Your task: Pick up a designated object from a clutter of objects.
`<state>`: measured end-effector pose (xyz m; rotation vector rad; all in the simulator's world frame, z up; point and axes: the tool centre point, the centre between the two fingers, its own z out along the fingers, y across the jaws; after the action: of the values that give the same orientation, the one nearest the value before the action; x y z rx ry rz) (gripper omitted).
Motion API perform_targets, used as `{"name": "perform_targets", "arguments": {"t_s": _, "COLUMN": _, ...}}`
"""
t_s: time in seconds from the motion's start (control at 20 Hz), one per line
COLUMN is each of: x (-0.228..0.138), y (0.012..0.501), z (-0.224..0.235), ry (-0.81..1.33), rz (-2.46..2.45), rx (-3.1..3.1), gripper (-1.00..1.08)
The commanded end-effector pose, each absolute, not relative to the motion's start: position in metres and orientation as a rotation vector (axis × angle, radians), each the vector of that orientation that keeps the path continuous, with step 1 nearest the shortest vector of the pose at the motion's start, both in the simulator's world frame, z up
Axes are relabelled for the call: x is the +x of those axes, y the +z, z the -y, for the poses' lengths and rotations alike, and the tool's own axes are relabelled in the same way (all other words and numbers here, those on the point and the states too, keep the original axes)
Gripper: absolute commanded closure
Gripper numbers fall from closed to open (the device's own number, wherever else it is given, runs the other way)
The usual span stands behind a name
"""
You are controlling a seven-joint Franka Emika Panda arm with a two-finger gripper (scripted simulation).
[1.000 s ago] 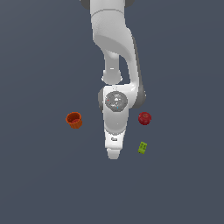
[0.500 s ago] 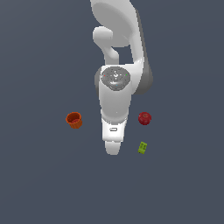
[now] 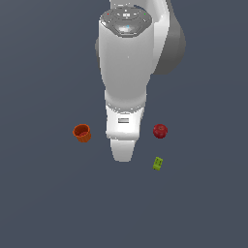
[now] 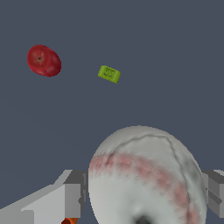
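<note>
Between the claw [image 4: 142, 197] fingers sits your whitish ball [image 4: 146, 177], a finger flanking each side, apparently gripped, though contact isn't clearly visible. Your next move is straight up. Red apple [image 4: 43, 60] and green block [image 4: 109, 74] lie well apart on the table [image 4: 175, 65].

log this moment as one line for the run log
phase: grasp | end effector: around white ball | hidden in exterior view | cup, red apple, block: untouched
</note>
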<state>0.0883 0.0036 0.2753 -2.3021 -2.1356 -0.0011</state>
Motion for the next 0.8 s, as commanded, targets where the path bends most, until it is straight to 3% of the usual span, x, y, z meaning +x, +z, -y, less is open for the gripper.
{"name": "perform_targets", "arguments": {"t_s": 0.0, "x": 0.092, "y": 0.303, "z": -0.002, "ry": -0.003, "rz": 2.136, "rx": -2.302, "gripper": 1.08}}
{"name": "perform_targets", "arguments": {"t_s": 0.75, "x": 0.111, "y": 0.418, "z": 0.004, "ry": -0.001, "rz": 2.134, "rx": -2.305, "gripper": 1.08}}
